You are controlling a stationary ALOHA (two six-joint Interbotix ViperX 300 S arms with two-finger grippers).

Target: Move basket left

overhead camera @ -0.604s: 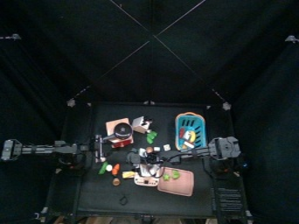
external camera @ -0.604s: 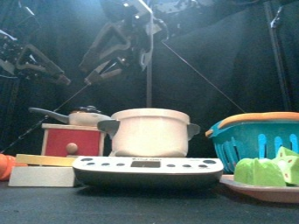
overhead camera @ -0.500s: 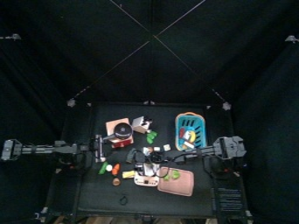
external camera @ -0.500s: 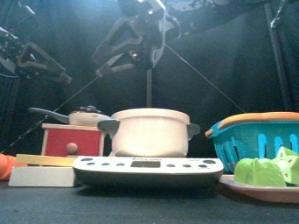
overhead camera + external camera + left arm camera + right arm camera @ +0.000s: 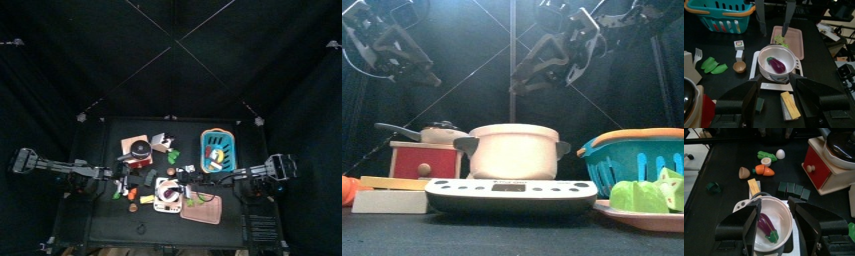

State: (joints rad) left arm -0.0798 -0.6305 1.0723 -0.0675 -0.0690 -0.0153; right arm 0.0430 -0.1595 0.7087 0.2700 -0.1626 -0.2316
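The light-blue basket (image 5: 217, 148) stands at the table's back right, with small items inside. In the front view the basket (image 5: 643, 160) is at the right edge, and it shows in the left wrist view (image 5: 721, 15) too. My left gripper (image 5: 130, 184) is open and empty, high above the table's left (image 5: 402, 60). The left wrist view shows it (image 5: 779, 82) pointing towards a white pot. My right gripper (image 5: 187, 176) is open and empty, raised above the middle (image 5: 549, 65). In the right wrist view it (image 5: 776, 205) hangs over the pot. Neither gripper touches the basket.
A white pot (image 5: 516, 150) holding a purple eggplant (image 5: 775, 64) sits on a toy cooktop (image 5: 509, 193) at the front middle. A wooden box with a red drawer (image 5: 425, 160) stands to its left. A pink tray (image 5: 643, 215) with green pieces lies at the front right. Small toy foods lie scattered around.
My right gripper has swung from above the middle toward the right. My left gripper has shifted a little at the same height. The basket has not moved.
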